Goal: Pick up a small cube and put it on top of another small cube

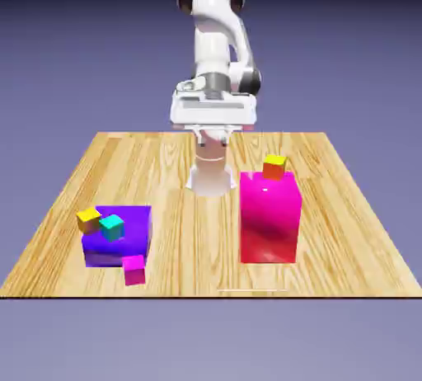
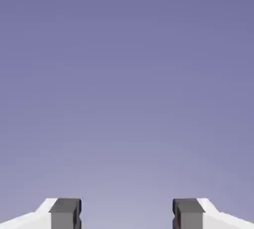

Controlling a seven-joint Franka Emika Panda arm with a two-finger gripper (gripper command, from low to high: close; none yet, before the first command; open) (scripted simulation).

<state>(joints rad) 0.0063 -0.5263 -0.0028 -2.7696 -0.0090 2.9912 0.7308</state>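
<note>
The tiny magenta-pink cube [image 1: 133, 270] lies on the table by the front edge, just in front of the big purple block [image 1: 124, 243]. On the back of the tall magenta-pink block's [image 1: 269, 223] top stands the tiny orange cube [image 1: 274, 166]. My gripper [image 1: 213, 114] hangs high over the table's far middle, well away from both cubes. In the hand view the gripper [image 2: 127, 215] is open, its grey fingertips [image 2: 65, 213] wide apart with only the plain backdrop between them.
A tiny yellow cube [image 1: 88, 220] and a tiny teal cube [image 1: 112, 227] sit side by side on the purple block's top. The wooden table [image 1: 198, 206] ends at its front edge just below the small pink cube. The arm's base [image 1: 210, 177] stands at the far middle.
</note>
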